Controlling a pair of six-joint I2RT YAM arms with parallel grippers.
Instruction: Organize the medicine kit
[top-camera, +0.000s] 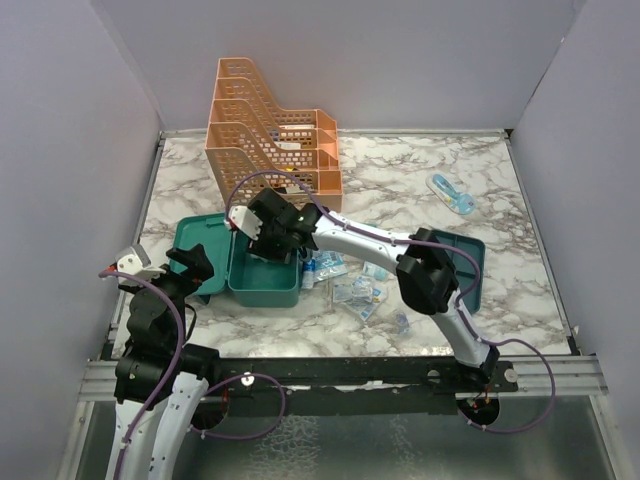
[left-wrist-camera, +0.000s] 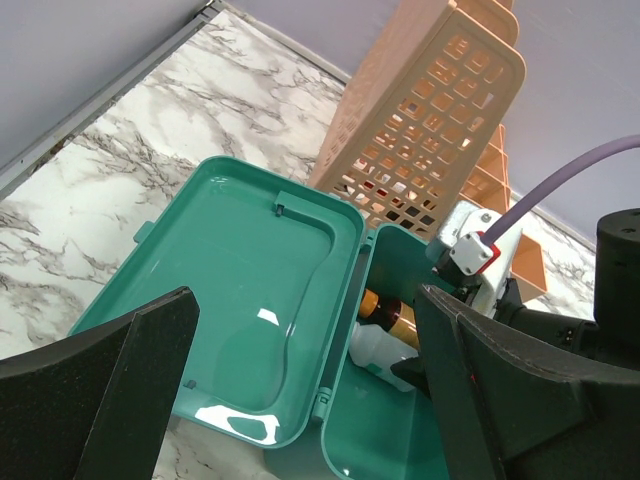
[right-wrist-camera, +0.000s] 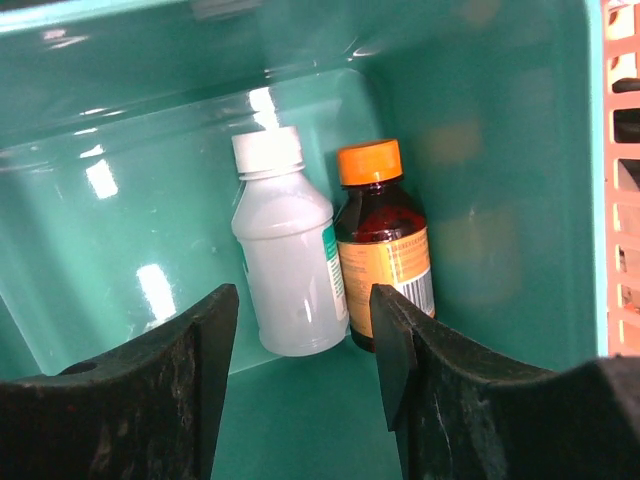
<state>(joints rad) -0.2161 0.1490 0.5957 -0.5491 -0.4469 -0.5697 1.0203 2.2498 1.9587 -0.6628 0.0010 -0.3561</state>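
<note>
left jaws: open, beside lid (left-wrist-camera: 230, 280) | right jaws: open, over medicine kit (top-camera: 262, 290) | contents: white bottle (right-wrist-camera: 285, 270) and brown bottle (right-wrist-camera: 385, 250) side by side inside kit

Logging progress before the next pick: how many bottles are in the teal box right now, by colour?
white bottle, white cap: 1
brown bottle, orange cap: 1
Total: 2, side by side inside the teal box.
</note>
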